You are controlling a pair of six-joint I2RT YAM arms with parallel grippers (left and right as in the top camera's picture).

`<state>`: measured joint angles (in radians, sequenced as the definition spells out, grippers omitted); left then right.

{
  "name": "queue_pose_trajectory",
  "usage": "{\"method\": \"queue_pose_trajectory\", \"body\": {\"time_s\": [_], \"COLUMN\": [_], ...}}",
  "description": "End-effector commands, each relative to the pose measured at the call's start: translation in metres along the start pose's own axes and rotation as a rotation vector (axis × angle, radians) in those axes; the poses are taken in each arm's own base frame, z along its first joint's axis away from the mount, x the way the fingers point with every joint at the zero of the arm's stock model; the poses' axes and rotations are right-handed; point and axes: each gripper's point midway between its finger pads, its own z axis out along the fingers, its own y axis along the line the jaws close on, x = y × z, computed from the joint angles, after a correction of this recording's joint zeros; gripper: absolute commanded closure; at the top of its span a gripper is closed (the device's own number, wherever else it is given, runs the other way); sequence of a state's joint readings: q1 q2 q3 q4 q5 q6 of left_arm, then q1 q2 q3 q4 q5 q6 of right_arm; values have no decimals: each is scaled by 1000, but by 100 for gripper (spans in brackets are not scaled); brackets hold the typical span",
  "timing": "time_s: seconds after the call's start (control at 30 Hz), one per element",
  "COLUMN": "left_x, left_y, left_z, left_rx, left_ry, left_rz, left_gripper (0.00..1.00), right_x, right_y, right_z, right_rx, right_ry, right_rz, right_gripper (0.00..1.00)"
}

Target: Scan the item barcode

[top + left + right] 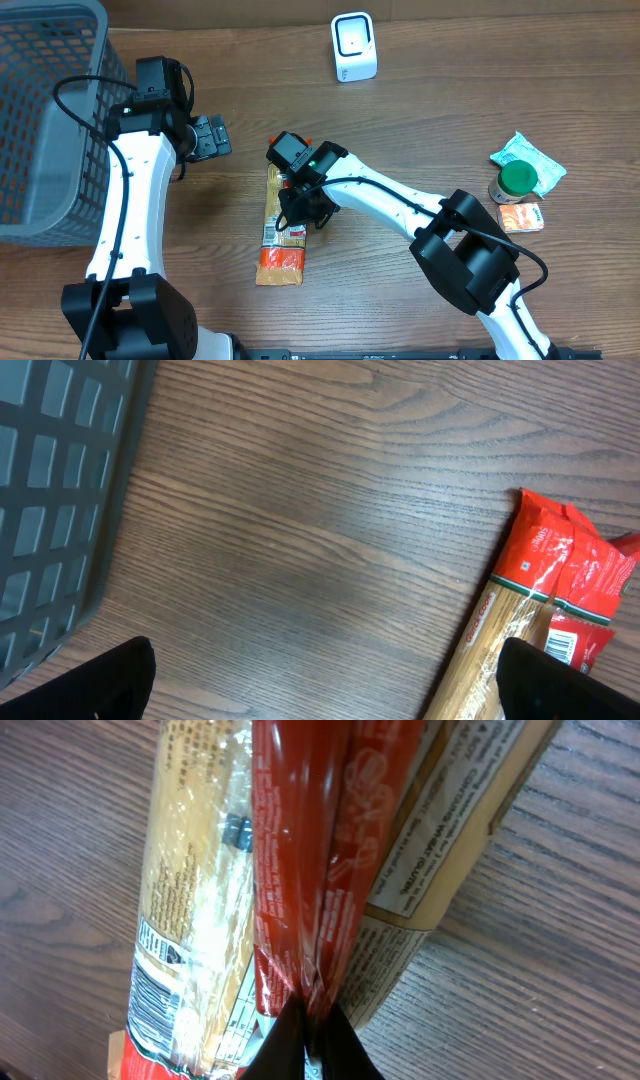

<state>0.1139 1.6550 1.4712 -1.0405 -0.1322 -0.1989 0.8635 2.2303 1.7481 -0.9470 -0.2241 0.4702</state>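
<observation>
Pack (281,240) lies flat on the table (420,110) in the middle, long axis running toward you, well apart from the scanner (354,47) at the far edge. Right gripper (306,1025) has its fingers together, pinched on a thin raised fold of the pack's red film, not around the body. Left gripper (212,137) hangs near the basket (40,120) with fingers spread wide, holding nothing. Watch the pinch: it has only film, so a lift could let the fold slide out or tear. The pack is long and gripped off its middle, so you'd likely get sag or swing on the way to the scanner. A barcode-like patch shows near one red end in the left wrist view, too small to confirm. If that face ends up turned away from the scanner window, the scan fails. Counts: one pack, one scanner, one basket, two grippers. On the right side there is one green-lid jar (517,180), one green packet (535,158) and one small orange box (520,217), all clear of the path.
</observation>
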Motion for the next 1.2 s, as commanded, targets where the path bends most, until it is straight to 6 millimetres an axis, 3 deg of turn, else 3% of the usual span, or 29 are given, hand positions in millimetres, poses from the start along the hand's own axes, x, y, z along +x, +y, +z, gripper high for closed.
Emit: {"method": "queue_pose_trajectory", "body": {"time_s": [0.0,0.1,0.23,0.3,0.33,0.5,0.6,0.73,0.97,1.17], "left_x": [2,1,2,2,2,2,2,2,2,2], "left_y": [3,2,3,0,-2,-3,-2,-2,-2,-2], "left_z": [2,2,2,2,1,1,1,1,1,1], "left_rx": [-8,-8,-8,-6,-4,-3,-4,-3,-3,-3], "left_ry": [5,5,6,5,5,4,5,5,5,4], "left_rz": [6,6,6,11,18,19,18,19,18,18], "left_gripper": [0,0,0,0,0,0,0,1,0,0], "right_x": [3,-7,-10,7,27,82,98,97,80,65], "right_y": [-21,-26,-12,1,9,5,-1,-4,-6,9], "right_z": [-3,-33,-79,-99,-111,-134,-140,-142,-141,-133], "right_rx": [58,85,40,-38,-112,-211,-216,-204,-193,-210], "right_ry": [14,-37,-108,-79,-31,131,189,184,119,46], "right_rz": [-12,-82,-305,-494,-646,-879,-905,-928,-939,-985], "right_gripper": [96,96,96,96,96,96,96,96,96,96]}}
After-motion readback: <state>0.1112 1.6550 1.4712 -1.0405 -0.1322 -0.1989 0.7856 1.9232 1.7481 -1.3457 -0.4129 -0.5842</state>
